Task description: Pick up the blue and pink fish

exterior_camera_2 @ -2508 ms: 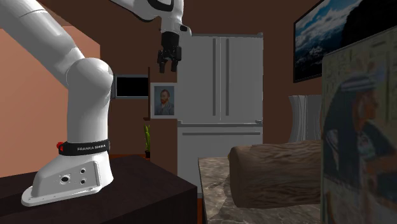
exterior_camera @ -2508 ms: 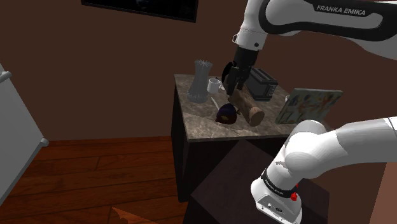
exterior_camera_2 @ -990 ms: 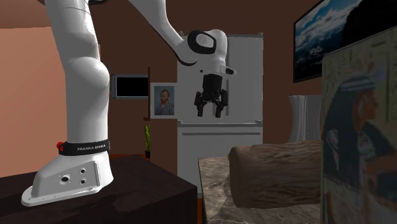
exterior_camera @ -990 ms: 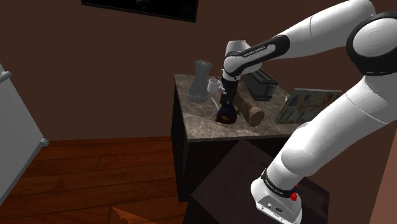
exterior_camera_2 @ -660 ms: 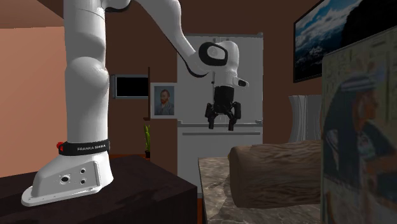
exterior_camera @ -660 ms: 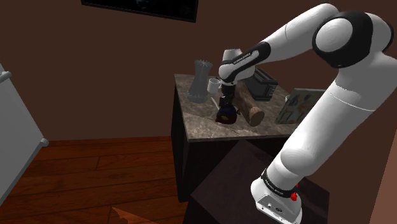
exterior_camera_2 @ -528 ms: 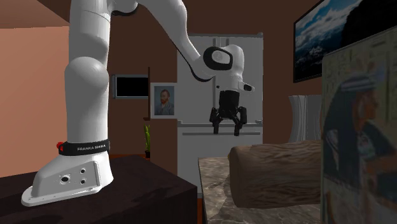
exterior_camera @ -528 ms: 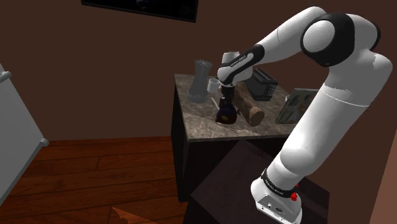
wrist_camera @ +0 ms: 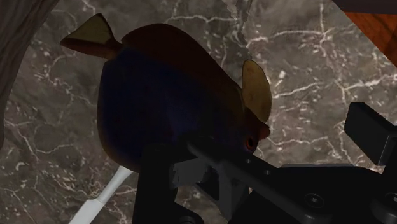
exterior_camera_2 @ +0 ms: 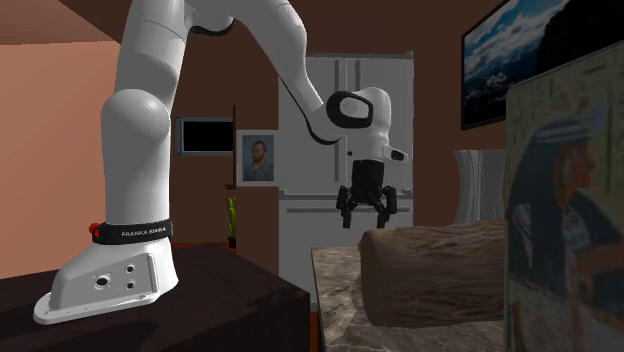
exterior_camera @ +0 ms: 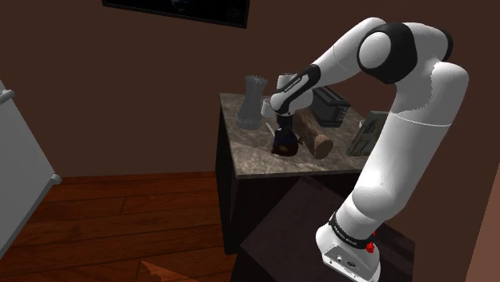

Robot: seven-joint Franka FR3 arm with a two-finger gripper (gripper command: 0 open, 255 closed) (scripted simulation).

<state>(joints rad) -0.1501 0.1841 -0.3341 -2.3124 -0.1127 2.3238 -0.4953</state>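
Note:
The fish [wrist_camera: 165, 102] lies on the marble tabletop [wrist_camera: 305, 70]; its body looks dark blue with a dark red back and tan fins. In the shoulder view the fish [exterior_camera: 284, 145] sits near the table's middle, beside a brown log [exterior_camera: 312, 133]. My gripper [exterior_camera: 282, 128] hangs just above the fish and points down at it. The gripper [wrist_camera: 264, 159] is open; one finger [wrist_camera: 158, 181] stands in front of the fish's body and the other finger [wrist_camera: 372, 130] is off to its side. In the second exterior view the gripper [exterior_camera_2: 368, 215] has its fingers spread, just above the log [exterior_camera_2: 440, 270].
A pale vase [exterior_camera: 252, 104], a white mug [exterior_camera: 270, 106], a toaster [exterior_camera: 330, 106] and a leaning picture [exterior_camera: 364, 136] share the small table. A white stick [wrist_camera: 95, 203] lies by the fish. The table's front edge [exterior_camera: 280, 172] drops to a wooden floor [exterior_camera: 104, 216]. A fridge [exterior_camera_2: 345, 130] stands far behind.
The arm has swung over and lowered the gripper from high above the table to just over the fish. The fingers stay apart. The fish has not moved.

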